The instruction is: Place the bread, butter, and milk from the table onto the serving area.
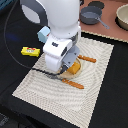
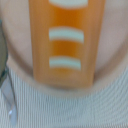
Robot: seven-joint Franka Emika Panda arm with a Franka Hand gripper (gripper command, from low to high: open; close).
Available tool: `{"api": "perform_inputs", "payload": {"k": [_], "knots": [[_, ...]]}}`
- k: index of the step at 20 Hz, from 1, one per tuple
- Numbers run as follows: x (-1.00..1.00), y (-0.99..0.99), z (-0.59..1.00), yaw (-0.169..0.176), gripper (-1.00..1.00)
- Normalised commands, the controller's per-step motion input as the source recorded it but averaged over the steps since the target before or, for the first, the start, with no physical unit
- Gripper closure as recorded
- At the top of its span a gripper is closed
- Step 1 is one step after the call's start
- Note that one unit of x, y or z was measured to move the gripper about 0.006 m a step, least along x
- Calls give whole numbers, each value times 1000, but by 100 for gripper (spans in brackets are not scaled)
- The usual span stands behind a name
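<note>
The bread (image 2: 64,45), an orange-brown loaf with pale score lines, fills the wrist view close under my hand, over the round tan plate (image 2: 112,45). In the exterior view my gripper (image 1: 69,66) hangs low over the plate (image 1: 76,68) on the serving area (image 1: 95,85) and is open over the bread; the fingers themselves are hidden. The butter (image 1: 30,51), a flat yellow pack, lies on the black table at the exterior view's left of the mat. The milk (image 1: 43,33) stands behind the arm, mostly hidden.
Orange-handled cutlery lies on the mat: one piece (image 1: 87,59) beside the plate and one (image 1: 75,84) in front of it. A grey metal cutlery head (image 2: 7,102) shows beside the plate. A reddish-brown board with a grey pot (image 1: 91,16) and a bowl (image 1: 122,16) is at the back.
</note>
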Motion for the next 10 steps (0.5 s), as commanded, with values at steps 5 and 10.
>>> {"api": "perform_inputs", "payload": {"k": [5, 10], "knots": [[-1000, 312, 432, 0, -100], [-1000, 305, 211, 3, -100]]}}
